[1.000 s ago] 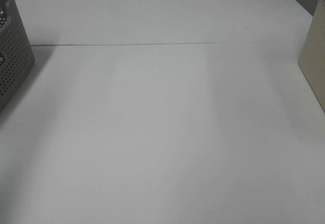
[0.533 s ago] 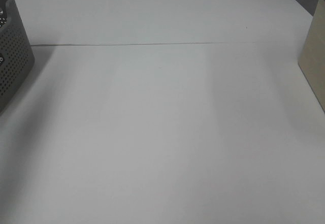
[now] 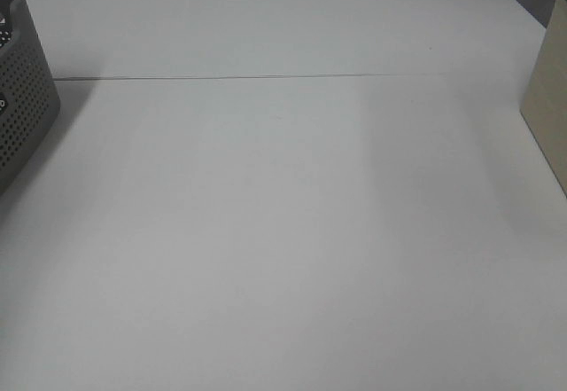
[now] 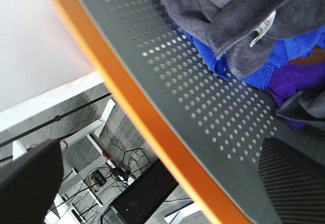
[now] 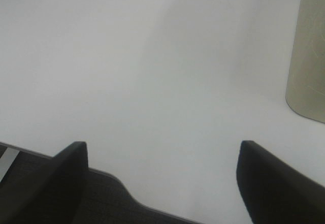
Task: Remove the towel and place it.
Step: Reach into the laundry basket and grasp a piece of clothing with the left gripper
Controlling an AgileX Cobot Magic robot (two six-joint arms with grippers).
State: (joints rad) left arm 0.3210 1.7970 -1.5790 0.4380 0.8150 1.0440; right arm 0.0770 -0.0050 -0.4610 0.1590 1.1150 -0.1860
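Note:
In the left wrist view a grey towel [image 4: 238, 16] lies on top of blue [image 4: 223, 64] and purple [image 4: 289, 79] towels inside a grey perforated basket with an orange rim [image 4: 127, 97]. My left gripper [image 4: 162, 183] is open over the basket's wall, clear of the towels. The basket shows at the far left edge of the high view [image 3: 22, 89]. My right gripper [image 5: 162, 183] is open and empty above the white table [image 5: 127, 56]. Neither arm shows in the high view.
A beige box stands at the table's right edge [image 3: 549, 98] and also shows in the right wrist view [image 5: 307, 56]. A seam [image 3: 266, 77] crosses the white table. Beyond the basket, cables and a frame lie on the floor [image 4: 96, 168].

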